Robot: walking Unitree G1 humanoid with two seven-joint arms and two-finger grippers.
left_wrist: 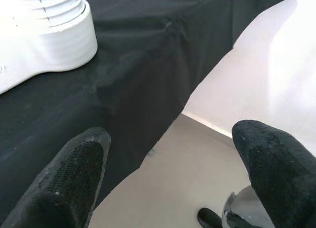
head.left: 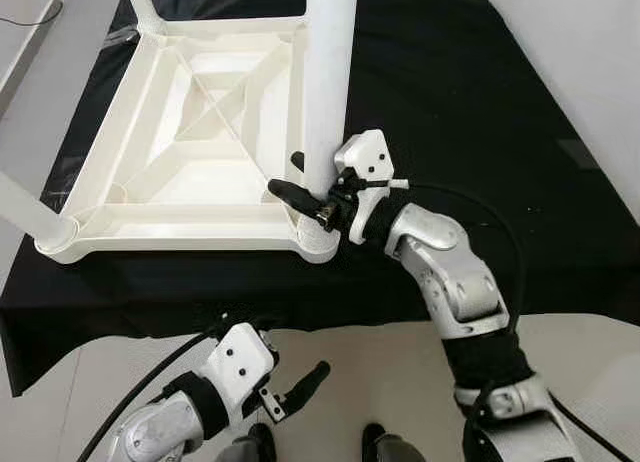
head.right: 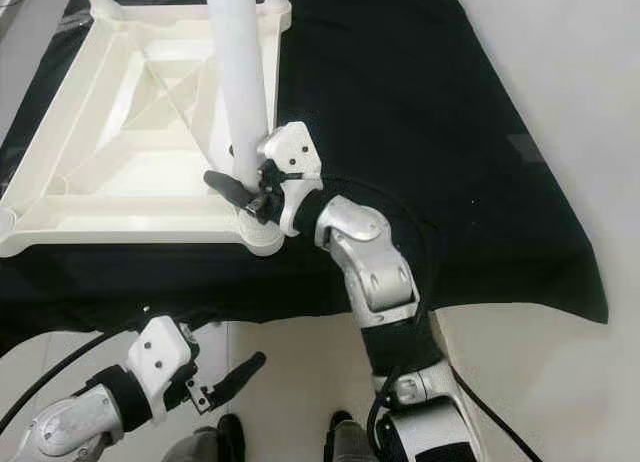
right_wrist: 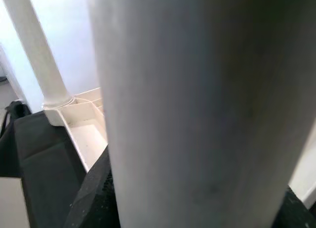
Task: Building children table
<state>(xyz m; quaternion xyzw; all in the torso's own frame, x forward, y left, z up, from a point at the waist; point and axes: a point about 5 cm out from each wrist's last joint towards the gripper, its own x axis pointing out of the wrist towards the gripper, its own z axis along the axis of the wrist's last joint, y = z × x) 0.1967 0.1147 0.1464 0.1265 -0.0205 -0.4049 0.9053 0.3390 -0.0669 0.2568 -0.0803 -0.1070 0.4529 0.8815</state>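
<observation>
- Black cloth (head.left: 450, 102): spread flat, its near edge hanging down over the pale floor (head.left: 360, 372).
- White wall (head.right: 580, 72): beside the cloth's right edge.
- Dark shoes (head.left: 375, 444): two toes on the floor, at the frame's lower edge.

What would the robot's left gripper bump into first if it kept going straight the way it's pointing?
Probably the hanging edge of the black cloth. The left gripper points up toward it from low, near the floor; depth is unclear.
</observation>
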